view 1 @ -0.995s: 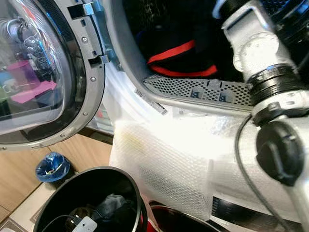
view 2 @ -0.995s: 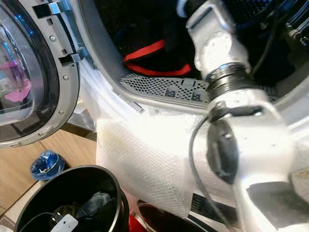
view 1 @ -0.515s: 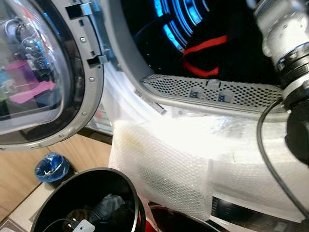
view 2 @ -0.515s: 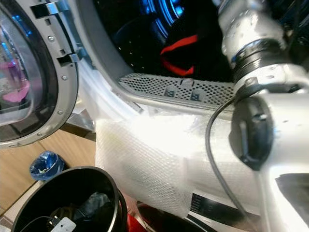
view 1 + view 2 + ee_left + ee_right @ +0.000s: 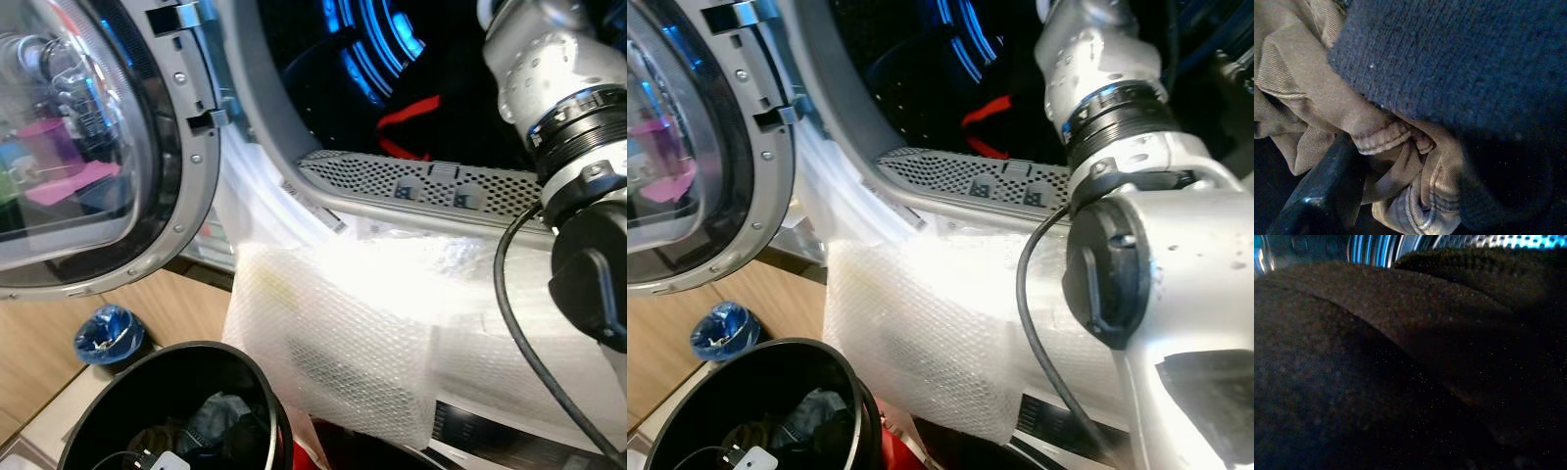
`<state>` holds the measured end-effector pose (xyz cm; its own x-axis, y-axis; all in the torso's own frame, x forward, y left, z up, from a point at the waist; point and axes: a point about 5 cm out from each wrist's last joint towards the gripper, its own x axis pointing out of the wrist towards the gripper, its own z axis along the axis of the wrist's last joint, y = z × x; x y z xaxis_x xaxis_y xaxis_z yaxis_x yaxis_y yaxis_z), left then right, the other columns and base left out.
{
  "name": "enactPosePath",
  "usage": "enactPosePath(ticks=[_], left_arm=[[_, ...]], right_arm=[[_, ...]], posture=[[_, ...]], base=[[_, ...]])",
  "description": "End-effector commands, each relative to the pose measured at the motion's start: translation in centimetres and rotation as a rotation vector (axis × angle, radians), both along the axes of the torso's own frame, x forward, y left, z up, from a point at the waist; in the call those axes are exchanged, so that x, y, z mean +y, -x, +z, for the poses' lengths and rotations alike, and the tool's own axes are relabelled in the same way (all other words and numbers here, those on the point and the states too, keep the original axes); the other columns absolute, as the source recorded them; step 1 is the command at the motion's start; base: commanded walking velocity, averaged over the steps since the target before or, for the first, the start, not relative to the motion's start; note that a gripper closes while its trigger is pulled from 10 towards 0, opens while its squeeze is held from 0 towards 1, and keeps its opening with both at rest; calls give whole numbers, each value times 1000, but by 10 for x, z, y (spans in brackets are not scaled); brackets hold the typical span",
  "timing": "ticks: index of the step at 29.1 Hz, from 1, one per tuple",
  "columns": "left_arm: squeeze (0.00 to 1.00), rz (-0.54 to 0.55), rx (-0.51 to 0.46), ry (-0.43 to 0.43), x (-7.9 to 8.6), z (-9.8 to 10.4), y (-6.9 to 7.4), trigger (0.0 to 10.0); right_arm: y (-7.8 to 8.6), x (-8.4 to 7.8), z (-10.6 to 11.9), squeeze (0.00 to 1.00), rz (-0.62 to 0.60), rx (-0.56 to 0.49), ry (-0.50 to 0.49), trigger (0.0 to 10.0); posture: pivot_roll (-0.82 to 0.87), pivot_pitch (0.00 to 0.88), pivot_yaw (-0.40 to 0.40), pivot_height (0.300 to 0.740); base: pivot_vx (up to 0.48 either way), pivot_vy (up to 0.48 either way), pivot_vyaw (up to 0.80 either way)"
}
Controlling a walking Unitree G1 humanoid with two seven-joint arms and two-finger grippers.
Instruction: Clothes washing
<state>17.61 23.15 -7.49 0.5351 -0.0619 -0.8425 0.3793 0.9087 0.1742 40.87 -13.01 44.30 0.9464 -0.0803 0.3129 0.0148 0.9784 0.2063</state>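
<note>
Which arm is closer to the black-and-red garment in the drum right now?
Right. The right arm reaches into the drum beside the black-and-red garment. The left gripper's finger lies among tan and blue clothes.

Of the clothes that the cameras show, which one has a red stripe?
The black garment lying inside the washer drum. The tan trousers and the dark blue knit in the left wrist view are plain, without any stripe.
</note>
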Motion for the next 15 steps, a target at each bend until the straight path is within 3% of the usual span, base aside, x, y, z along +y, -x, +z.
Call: enactPosePath(ticks=[1,6,11,15], left_arm=[[0,-5,87,2,-3,-12,24,10000],[0,-12,96,-4,0,-12,27,10000],[0,-3,92,-5,2,-12,27,10000],[0,-1,97,-9,4,-12,30,10000]], right_arm=[[0,9,0,1000,37,6,45,10000],[0,14,-1,1000,38,3,139,10000],[6,39,9,1000,195,-80,239,10000],[4,42,4,1000,204,-50,276,10000]], posture=[[28,26,90,740],[26,30,90,740],[42,34,89,740],[47,39,91,740]], base=[[0,0,0],[0,0,0],[0,0,0],[0,0,0]])
